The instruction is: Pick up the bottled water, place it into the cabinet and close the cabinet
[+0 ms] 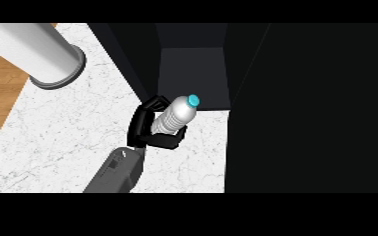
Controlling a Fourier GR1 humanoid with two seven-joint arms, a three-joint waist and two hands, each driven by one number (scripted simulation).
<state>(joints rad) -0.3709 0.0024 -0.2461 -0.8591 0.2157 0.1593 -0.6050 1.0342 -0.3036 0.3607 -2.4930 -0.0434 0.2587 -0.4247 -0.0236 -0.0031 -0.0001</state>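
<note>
Grey forearm [117, 172] enters from the lower edge of the head view, rising toward the middle of the counter. By the rig's rule of sides it would be taken for the left arm, though only one arm is seen, so this is a judgement. At its end the left hand [142, 129] is curled round the bottled water [175, 115] — fingers wrapped about the lower ribbed body, the thumb closed beneath.

Bottle is held tilted, its blue cap [193, 100] pointed up and to the right, toward the mouth of the cabinet [193, 65]. The tilt is probably owed to the wrist's angle on approach; the cap leads so the bottle can be slid in neck-first, or righted once inside. It is carried just at the cabinet's front edge, not yet set on the inner floor.

Cabinet door [295, 110] is taken to be the large dark panel at the right, swung open — closing is not yet done.

Surface: white marble counter [66, 130], faintly veined. A grey cylinder [40, 55] with a flanged base lies at upper left; wooden floor [11, 90] is glimpsed beyond the counter's left edge. No right hand is in view.
</note>
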